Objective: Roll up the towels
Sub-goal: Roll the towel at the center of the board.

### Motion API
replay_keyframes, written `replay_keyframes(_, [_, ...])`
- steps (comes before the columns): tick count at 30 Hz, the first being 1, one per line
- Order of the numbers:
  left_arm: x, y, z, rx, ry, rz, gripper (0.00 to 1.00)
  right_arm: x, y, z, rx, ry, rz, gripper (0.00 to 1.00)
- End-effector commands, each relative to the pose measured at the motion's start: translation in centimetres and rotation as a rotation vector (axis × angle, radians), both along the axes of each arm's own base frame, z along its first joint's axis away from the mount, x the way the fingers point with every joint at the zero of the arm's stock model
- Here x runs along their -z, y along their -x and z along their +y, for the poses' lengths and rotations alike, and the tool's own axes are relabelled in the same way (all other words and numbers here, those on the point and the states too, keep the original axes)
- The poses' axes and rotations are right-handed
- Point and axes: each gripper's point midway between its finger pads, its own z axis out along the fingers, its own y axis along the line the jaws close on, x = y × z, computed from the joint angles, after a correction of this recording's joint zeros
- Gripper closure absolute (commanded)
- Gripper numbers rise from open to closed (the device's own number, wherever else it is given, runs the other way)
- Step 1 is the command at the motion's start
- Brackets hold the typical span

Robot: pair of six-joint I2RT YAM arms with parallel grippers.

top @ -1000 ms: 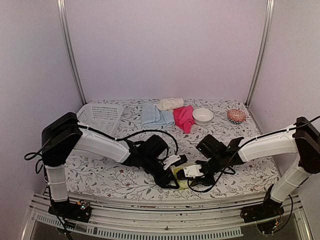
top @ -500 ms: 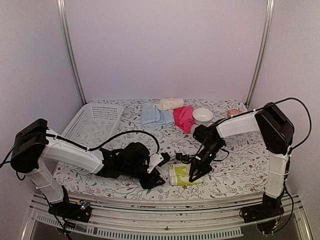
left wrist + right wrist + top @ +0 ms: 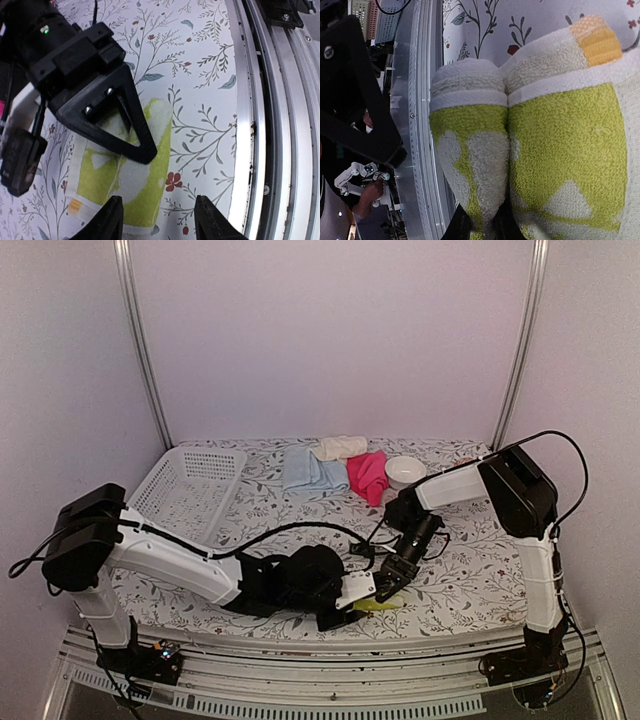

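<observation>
Item: yellow-green towel (image 3: 142,185). It lies at the near edge of the floral table covering (image 3: 200,70), just beside the metal rail (image 3: 260,110). It is gathered into two thick lobes side by side, not yet a tight roll. It is terry pile, soft and light, so expect it to sag, spring open once released, and drag on the cloth beneath rather than slide. Your best hold is probably on the end of a rolled lobe, deep enough to catch every layer, not on the loose edge with the orange tag (image 3: 595,40).

Right gripper (image 3: 144,154) — jaws nearly closed, pinching a ridge of the towel from above.

Left gripper (image 3: 162,222) — jaws about half apart at the towel's near end, holding nothing. You cannot tell whether its fingers touch the pile.

Well apart at the back lie the light blue towel (image 3: 310,472), cream towel (image 3: 340,447) and hot pink towel (image 3: 368,476), loosely heaped close together beside a white bowl (image 3: 405,472). A white basket (image 3: 192,490) sits at back left.
</observation>
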Motion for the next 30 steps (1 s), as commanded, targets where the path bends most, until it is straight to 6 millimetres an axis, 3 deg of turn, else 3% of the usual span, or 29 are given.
replay_keyframes(1, [1.4,-0.9,-1.3,0.055,-0.115,-0.162,0.48,4.5,0.8,-2.3,-0.065,0.154,-0.024,0.9])
replay_keyframes(7, [6.1,-2.8,-1.6,0.013,-0.274,-0.17,0.5,4.6,0.9,-2.3,-0.064,0.157,-0.013,0.9])
replay_keyframes(16, [8.7,-4.2,0.1,-0.068,-0.354,-0.201,0.55,3.5,0.7,-2.1,-0.063,0.135,-0.025,0.83])
replay_keyframes(21, [9.3,-4.3,0.6,-0.072,-0.351,-0.15,0.68,0.3,0.5,-1.6,-0.072,0.06,-0.069,0.64])
replay_keyframes(25, [8.7,-3.9,0.8,-0.063,-0.337,-0.078,0.77,-3.2,-0.8,-1.9,-0.044,0.008,-0.142,0.59])
replay_keyframes(30, [8.4,-2.1,1.2,-0.016,-0.338,0.081,0.8,-8.9,-3.3,-2.7,0.057,-0.108,-0.288,0.58])
